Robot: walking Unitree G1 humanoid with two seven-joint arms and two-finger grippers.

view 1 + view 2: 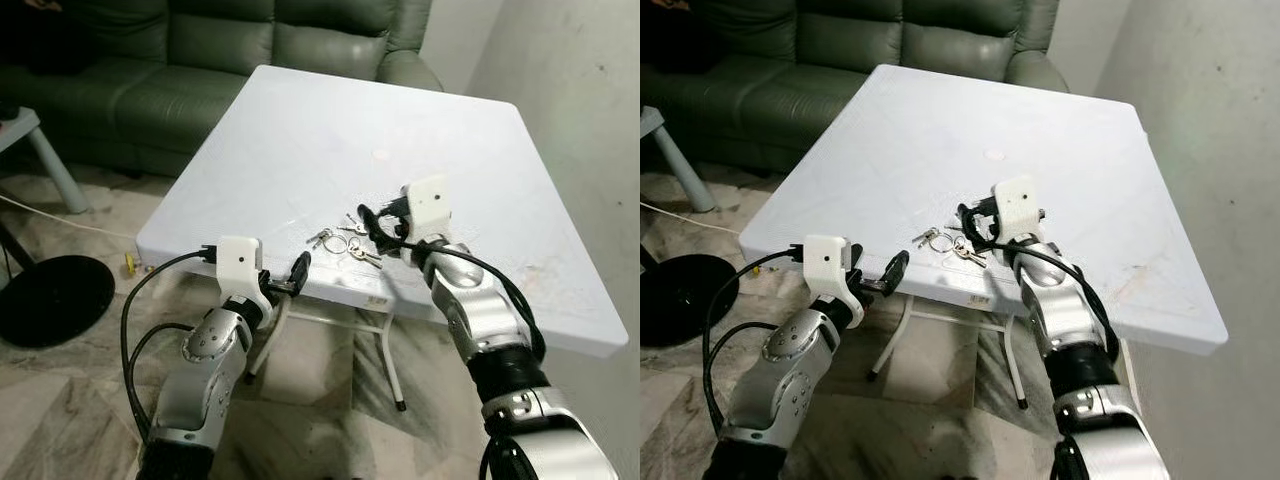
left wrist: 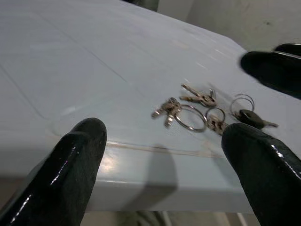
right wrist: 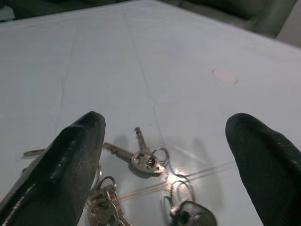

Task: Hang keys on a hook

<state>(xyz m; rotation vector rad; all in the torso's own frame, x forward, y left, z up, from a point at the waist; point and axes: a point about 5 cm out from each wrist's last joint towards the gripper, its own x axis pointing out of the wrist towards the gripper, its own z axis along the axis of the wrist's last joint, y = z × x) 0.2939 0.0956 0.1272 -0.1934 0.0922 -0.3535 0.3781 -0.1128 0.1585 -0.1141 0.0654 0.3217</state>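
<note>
We see the keys [image 1: 345,241] lying flat on the white table [image 1: 300,130], close to its near edge, as a loose cluster of several rings and keys spread left to right. Our right gripper [image 1: 375,222] hovers just above the right end of that cluster with its two black fingers [image 3: 70,169] spread wide apart and holding nothing; in the right wrist view the keys sit between and just below the fingertips. A black-headed key [image 2: 249,117] lies at the right end, its blade pointing right; two silver keys [image 2: 200,98] just beyond the rings point left and away. Our left gripper [image 1: 298,272] sits at the near table edge, left of the keys and short of them, fingers [image 2: 70,165] also open and empty. We can read no writing or brand on the keys or the table. A green sofa [image 1: 200,50] stands beyond the table.
</note>
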